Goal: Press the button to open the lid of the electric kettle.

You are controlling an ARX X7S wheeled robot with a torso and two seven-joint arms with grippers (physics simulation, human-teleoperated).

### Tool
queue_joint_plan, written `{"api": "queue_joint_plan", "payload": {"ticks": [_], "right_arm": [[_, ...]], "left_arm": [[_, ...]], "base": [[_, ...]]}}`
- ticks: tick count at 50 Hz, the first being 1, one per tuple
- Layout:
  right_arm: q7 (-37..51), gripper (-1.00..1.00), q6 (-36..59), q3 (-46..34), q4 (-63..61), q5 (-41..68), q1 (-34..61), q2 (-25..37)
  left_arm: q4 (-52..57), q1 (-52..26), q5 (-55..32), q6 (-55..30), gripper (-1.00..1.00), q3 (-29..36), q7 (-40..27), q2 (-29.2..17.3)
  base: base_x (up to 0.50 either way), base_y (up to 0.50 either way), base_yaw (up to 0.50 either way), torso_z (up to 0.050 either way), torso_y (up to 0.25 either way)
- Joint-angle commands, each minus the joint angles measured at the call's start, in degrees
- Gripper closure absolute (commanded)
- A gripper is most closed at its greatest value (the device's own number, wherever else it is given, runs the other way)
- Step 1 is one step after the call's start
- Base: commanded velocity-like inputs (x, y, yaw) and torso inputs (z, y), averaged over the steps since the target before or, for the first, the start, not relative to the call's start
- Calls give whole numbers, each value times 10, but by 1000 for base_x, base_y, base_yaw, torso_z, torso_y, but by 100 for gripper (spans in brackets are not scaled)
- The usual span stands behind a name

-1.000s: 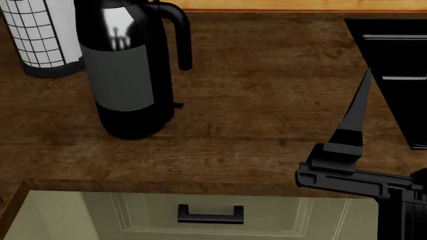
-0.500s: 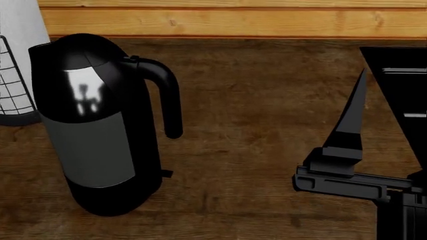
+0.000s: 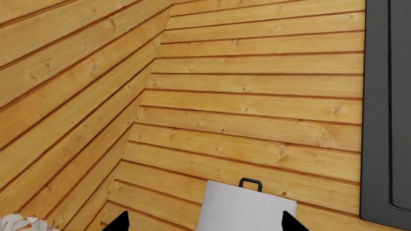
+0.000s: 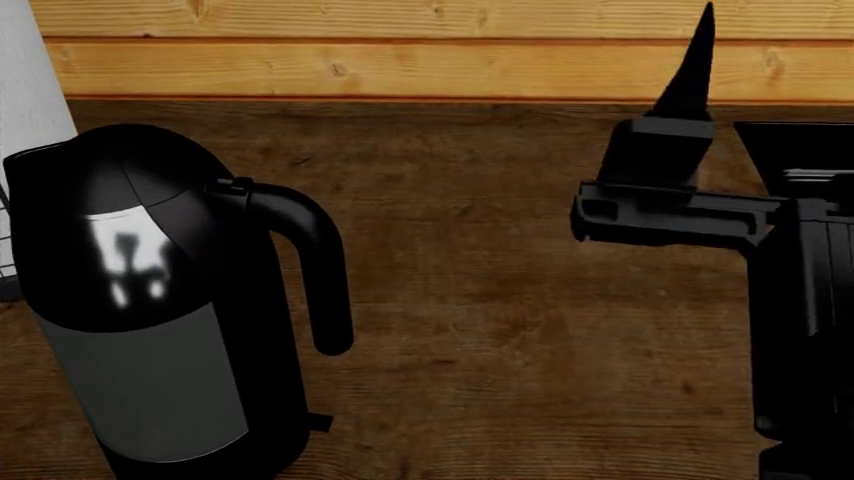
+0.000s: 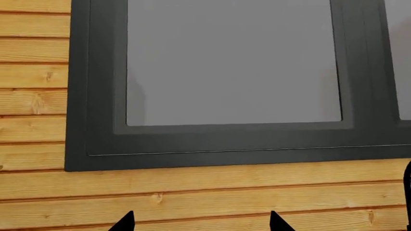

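Note:
The electric kettle (image 4: 147, 390) stands on the wooden counter at the left of the head view, cut off by the lower edge. Its glossy black lid (image 4: 107, 190) is down. The button (image 4: 227, 187) is a small black tab where the handle (image 4: 318, 280) meets the lid. My right gripper (image 5: 200, 224) is open and empty. In the head view one of its fingers (image 4: 694, 70) points up at the wall, well to the right of the kettle and above the counter. My left gripper (image 3: 204, 222) is open and empty, and is out of the head view.
A white cylinder (image 4: 24, 80) stands behind the kettle, and also shows in the left wrist view (image 3: 247, 209). A black appliance (image 4: 801, 150) sits at the counter's right behind my right arm. The plank wall (image 4: 400, 60) runs along the back. A dark-framed window (image 5: 231, 62) faces the right wrist.
The head view has tilted up and closed in, so the kettle now sits lower and larger. My right gripper has risen, its finger now against the wall planks.

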Motion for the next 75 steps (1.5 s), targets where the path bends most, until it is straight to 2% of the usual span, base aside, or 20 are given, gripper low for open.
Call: {"api": "queue_joint_plan", "payload": {"ticks": [1, 8, 12, 15, 16, 19, 20, 23, 27, 30, 34, 39, 48, 60, 75], "right_arm": [[278, -100, 191, -96, 227, 431, 396, 79], [216, -100, 187, -230, 351, 501, 532, 70], [135, -100, 194, -332, 444, 493, 639, 65], [96, -100, 186, -361, 507, 509, 675, 56], [119, 100, 176, -372, 568, 528, 690, 50], [28, 100, 191, -419, 596, 475, 716, 40], [32, 100, 194, -446, 628, 502, 722, 36], [-25, 100, 189, -490, 641, 468, 737, 27], [-176, 100, 173, -547, 614, 395, 756, 22], [-218, 100, 172, -564, 609, 392, 758, 22], [-280, 100, 122, -581, 594, 338, 751, 33], [-340, 100, 134, -627, 626, 312, 760, 23], [-331, 100, 160, -635, 642, 347, 758, 12], [-319, 100, 138, -635, 633, 377, 715, 10], [-351, 100, 91, -660, 662, 339, 698, -13]], "left_arm": [[5, -5, -17, -8, -100, -15, -6, -6], [13, -5, -21, -14, -100, -17, -9, -9], [10, -5, -22, -12, -100, -17, -10, -11], [3, 5, -18, 6, -100, -14, -7, -7], [2, 5, -19, 7, -100, -14, -7, -8], [0, 4, -20, 8, -100, -14, -8, -8], [-1, 4, -20, 8, -100, -13, -8, -9], [-2, 3, -22, 8, -100, -15, -9, -10], [-3, 4, -25, 9, -100, -18, -10, -12], [-2, 5, -24, 8, -100, -16, -12, -12], [1, 7, -26, 8, -100, -13, -11, -14], [3, 8, -26, 7, -100, -13, -14, -15], [3, 8, -29, 7, -100, -13, -17, -18], [3, 9, -31, 9, -100, -12, -20, -21], [1, 5, -41, 7, -100, -20, -25, -26]], "base": [[0, 0, 0, 0, 0], [0, 0, 0, 0, 0], [0, 0, 0, 0, 0], [0, 0, 0, 0, 0], [0, 0, 0, 0, 0], [0, 0, 0, 0, 0], [0, 0, 0, 0, 0], [0, 0, 0, 0, 0], [0, 0, 0, 0, 0], [0, 0, 0, 0, 0], [0, 0, 0, 0, 0], [0, 0, 0, 0, 0], [0, 0, 0, 0, 0], [0, 0, 0, 0, 0], [0, 0, 0, 0, 0]]}}
